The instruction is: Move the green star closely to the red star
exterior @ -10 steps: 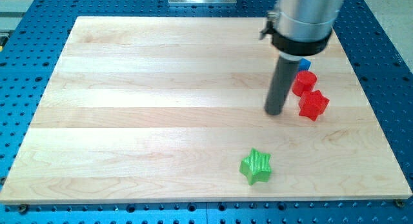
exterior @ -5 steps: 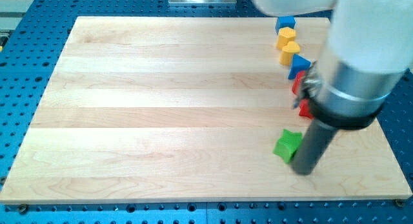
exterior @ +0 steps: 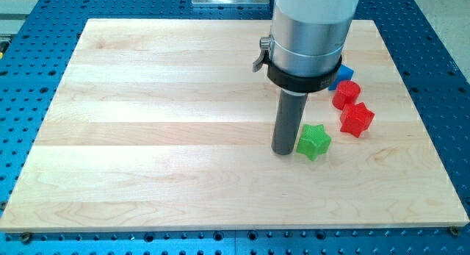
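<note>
The green star [exterior: 313, 141] lies on the pale wooden board [exterior: 161, 130], toward the view's right, with the red star [exterior: 357, 119] near it on the right but apart from it. My tip [exterior: 283, 151] rests on the wood just left of the green star, seemingly touching its edge; a bare rod, it grips nothing. Above the red star sits a second red block [exterior: 346, 94], then a blue block [exterior: 342, 73] partly hidden behind my arm. Blue perforated metal [exterior: 29, 86] surrounds the board.
</note>
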